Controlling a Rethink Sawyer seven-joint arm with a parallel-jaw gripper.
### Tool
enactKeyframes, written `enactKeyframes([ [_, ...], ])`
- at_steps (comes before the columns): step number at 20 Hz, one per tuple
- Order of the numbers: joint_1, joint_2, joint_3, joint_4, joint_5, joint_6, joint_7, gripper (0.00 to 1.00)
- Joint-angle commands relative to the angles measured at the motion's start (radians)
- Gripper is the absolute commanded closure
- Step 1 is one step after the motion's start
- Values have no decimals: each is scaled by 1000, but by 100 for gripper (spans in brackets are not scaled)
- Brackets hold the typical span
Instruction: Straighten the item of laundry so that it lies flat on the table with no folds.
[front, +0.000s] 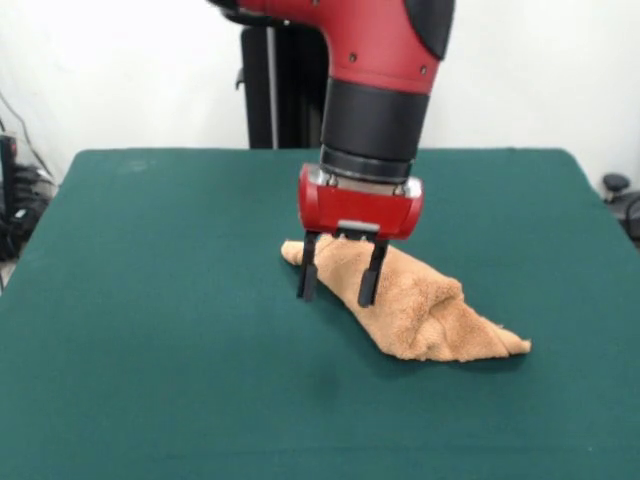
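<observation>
While much of the near green table (150, 400) is left bare, the towel (430, 315) is seen bunched into a long, folded heap right of centre, one pointed end reaching toward the near right. Just in front of its near slope, the claw (338, 285) is held over the heap's far-left end with its two dark fingers (308, 270) spread apart, nothing gripped between them.
</observation>
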Motion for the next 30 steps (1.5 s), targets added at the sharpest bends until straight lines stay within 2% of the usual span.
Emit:
enactKeyframes([
  [1,8,97,134,115,-78,-70,65,0],
  [5,30,114,116,121,-77,-84,111,0],
  [11,68,58,121,178,-29,-41,167,0],
  [21,92,1,142,204,19,25,182,0],
  [26,75,-20,198,228,50,50,175,0],
  [30,102,-31,179,229,74,65,187,0],
])
